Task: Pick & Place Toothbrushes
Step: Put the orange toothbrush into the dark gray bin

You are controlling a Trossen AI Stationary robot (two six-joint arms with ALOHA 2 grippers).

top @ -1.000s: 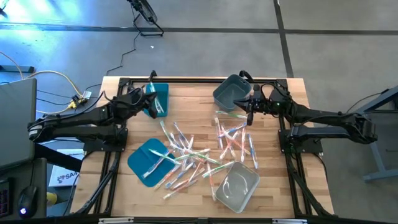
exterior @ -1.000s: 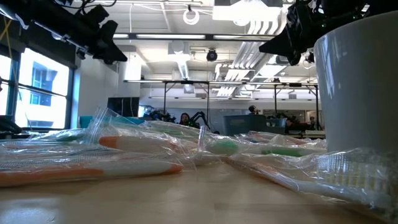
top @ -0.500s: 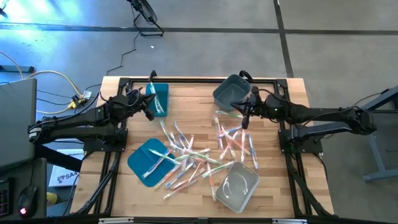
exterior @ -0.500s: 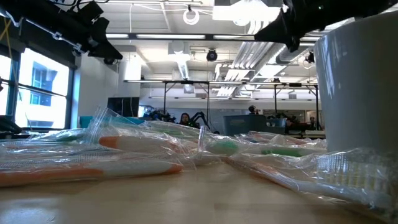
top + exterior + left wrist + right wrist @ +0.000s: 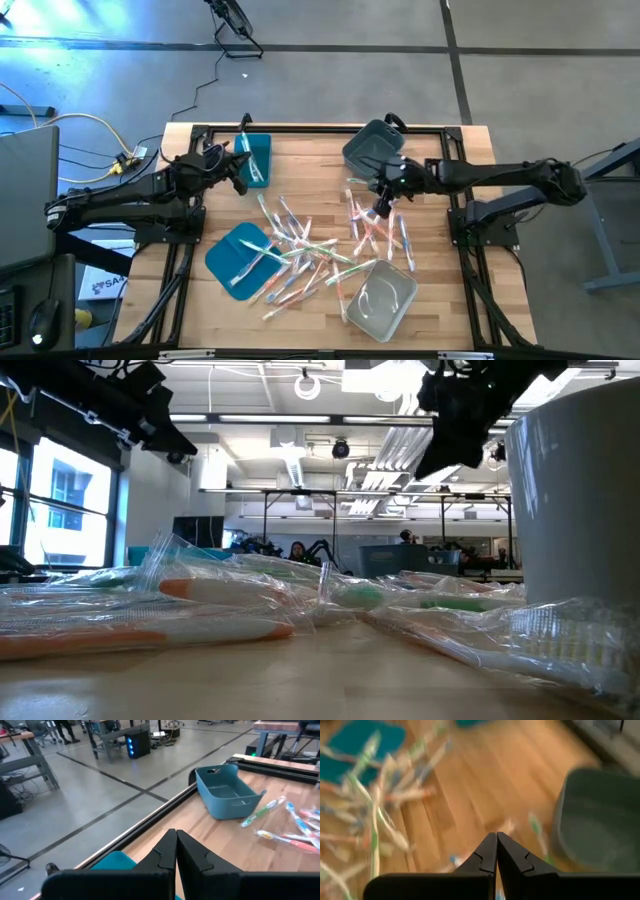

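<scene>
Several toothbrushes (image 5: 312, 245) in clear wrappers lie scattered flat on the wooden table's middle; they also fill the foreground of the low view (image 5: 220, 595). My right gripper (image 5: 381, 206) hangs shut above the right part of that scatter, tipped downward, touching nothing; its wrist view shows the shut fingers (image 5: 496, 849) over blurred toothbrushes (image 5: 380, 815). My left gripper (image 5: 240, 172) is shut and nearly level, held above the table by the teal bin (image 5: 256, 157) at the far left; its fingertips (image 5: 176, 845) hold nothing.
A grey-blue bin (image 5: 371, 147) stands at the far side, right of centre, also in the left wrist view (image 5: 227, 795). A teal bin stands near left with some toothbrushes in it and across its edge. A clear bin (image 5: 384, 298) sits at the near right, and it looms large in the low view (image 5: 580, 500).
My right gripper has gone from beside the grey-blue bin toward the table's middle and near edge, over the scattered toothbrushes, and has tipped from nearly level to slanting down. It has stayed shut. The toothbrushes have not moved.
</scene>
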